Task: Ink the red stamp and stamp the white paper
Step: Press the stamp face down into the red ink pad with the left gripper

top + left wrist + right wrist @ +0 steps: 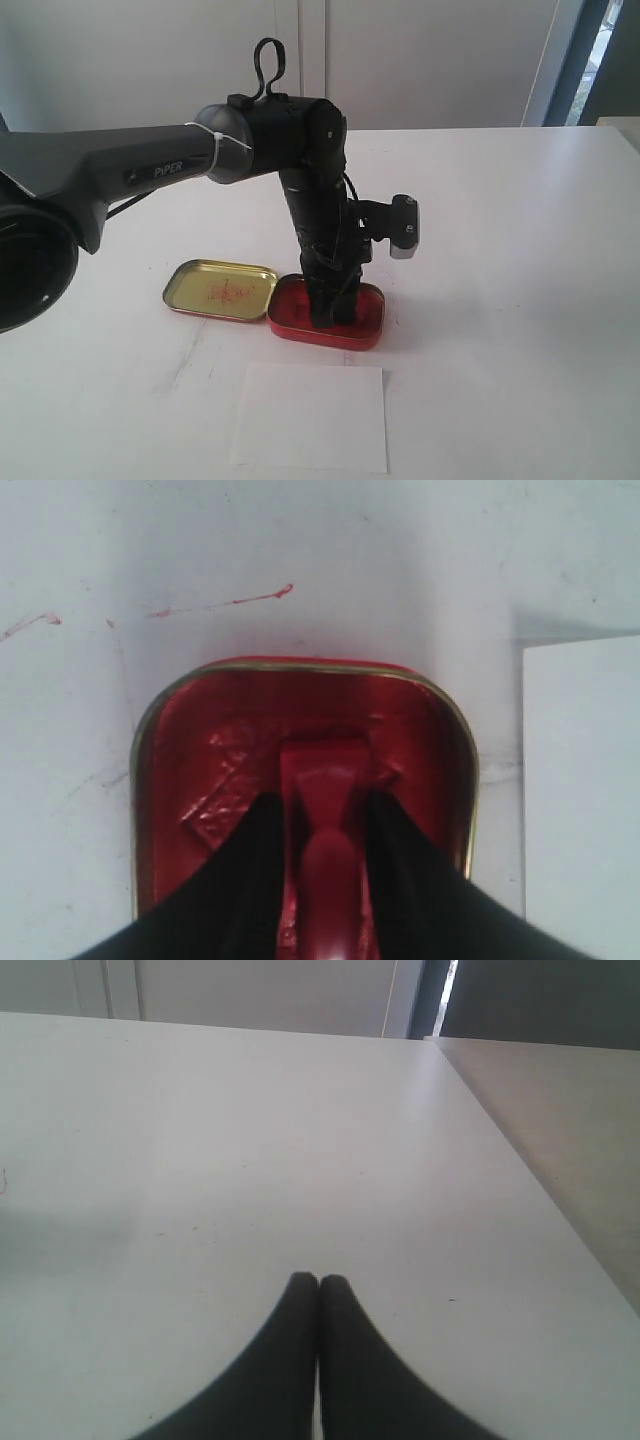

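My left gripper (322,802) is shut on the red stamp (326,810), pinching its handle between the two black fingers. The stamp's square base rests down in the ink paste of the red tin (200,750). In the exterior view the left gripper (332,310) reaches straight down into the red tin (370,325), and the stamp is hidden behind the fingers. The white paper (310,415) lies flat just in front of the tin; its edge also shows in the left wrist view as the white paper (585,790). My right gripper (319,1282) is shut on nothing, above bare table.
The gold lid (220,290) lies open side up to the left of the red tin, with red smears inside. Thin red ink streaks (235,600) mark the table beyond the tin. The table's edge (520,1160) runs well to the right of my right gripper.
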